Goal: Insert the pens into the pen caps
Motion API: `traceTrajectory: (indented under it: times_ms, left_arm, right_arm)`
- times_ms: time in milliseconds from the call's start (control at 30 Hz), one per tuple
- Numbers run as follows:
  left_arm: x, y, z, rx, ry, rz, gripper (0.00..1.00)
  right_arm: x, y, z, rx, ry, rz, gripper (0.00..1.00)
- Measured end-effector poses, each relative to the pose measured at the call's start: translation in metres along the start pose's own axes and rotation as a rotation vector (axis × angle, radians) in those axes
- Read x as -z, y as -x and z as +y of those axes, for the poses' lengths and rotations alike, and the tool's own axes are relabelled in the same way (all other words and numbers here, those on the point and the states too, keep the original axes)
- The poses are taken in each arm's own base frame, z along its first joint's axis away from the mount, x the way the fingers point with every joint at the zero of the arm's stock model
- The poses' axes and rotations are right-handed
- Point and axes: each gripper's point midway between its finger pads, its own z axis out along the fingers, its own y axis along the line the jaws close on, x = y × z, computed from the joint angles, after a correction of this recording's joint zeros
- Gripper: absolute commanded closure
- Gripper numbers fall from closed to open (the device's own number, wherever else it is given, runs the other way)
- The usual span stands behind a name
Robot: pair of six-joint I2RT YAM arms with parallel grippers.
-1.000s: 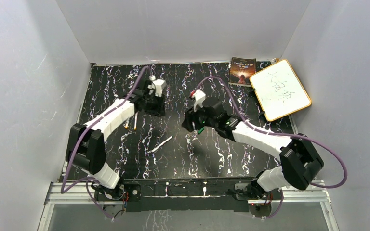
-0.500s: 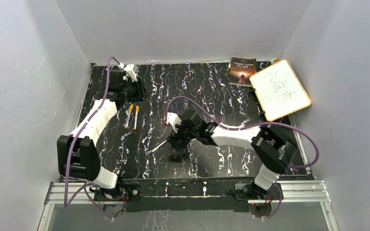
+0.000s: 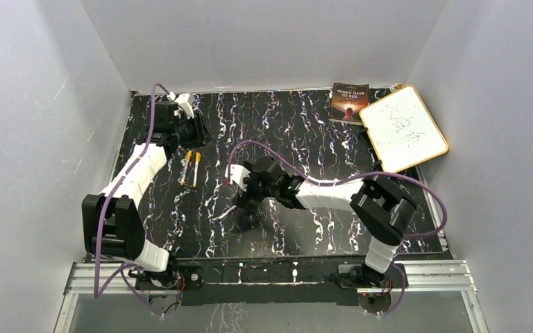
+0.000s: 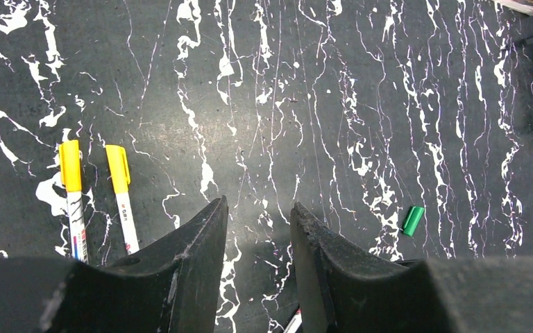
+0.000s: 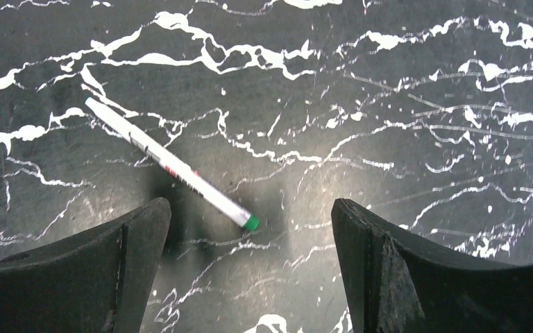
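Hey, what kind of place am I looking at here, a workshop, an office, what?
Most likely a robotics lab test cell: a left arm and right arm bolted to an aluminium rail, plain grey walls boxing in the black marbled table, a small whiteboard at the edge.

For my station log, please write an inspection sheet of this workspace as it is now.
Surface: black marbled table.
Job's things: two yellow-capped pens side by side; one uncapped pen, green tip; loose green cap.
Clutter: book and whiteboard at far right corner.
End effectors: left end effector open, empty; right end effector open over uncapped pen.
Cables: purple cables loop along both arms.
Surroundings: pale walls on three sides.
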Motion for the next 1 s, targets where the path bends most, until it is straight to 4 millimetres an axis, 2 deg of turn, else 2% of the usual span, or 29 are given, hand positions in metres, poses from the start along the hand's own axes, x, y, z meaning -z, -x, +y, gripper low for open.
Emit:
traceTrajectory:
  times_ms: [233, 467, 733, 900, 1000]
  left_arm:
    - [-0.001, -0.002, 0.000, -0.006, -0.006, 0.003, 0.65]
    - [-0.001, -0.003, 0.000, -0.011, -0.006, 0.005, 0.67]
    - [-0.001, -0.003, 0.000, -0.021, -0.011, 0.006, 0.69]
    - [-0.001, -0.003, 0.000, -0.028, -0.012, 0.007, 0.72]
    - [-0.001, -0.004, -0.001, -0.028, -0.019, 0.008, 0.72]
  right_arm:
    - [-0.015, 0.002, 0.009, 0.068, 0.081, -0.019, 0.16]
    - [-0.025, 0.023, 0.014, 0.122, 0.168, -0.060, 0.16]
    - [-0.035, -0.011, 0.037, 0.120, 0.296, 0.031, 0.17]
    - [-0.038, -0.017, 0.040, 0.128, 0.329, 0.070, 0.40]
    - [-0.043, -0.019, 0.040, 0.114, 0.348, 0.088, 0.62]
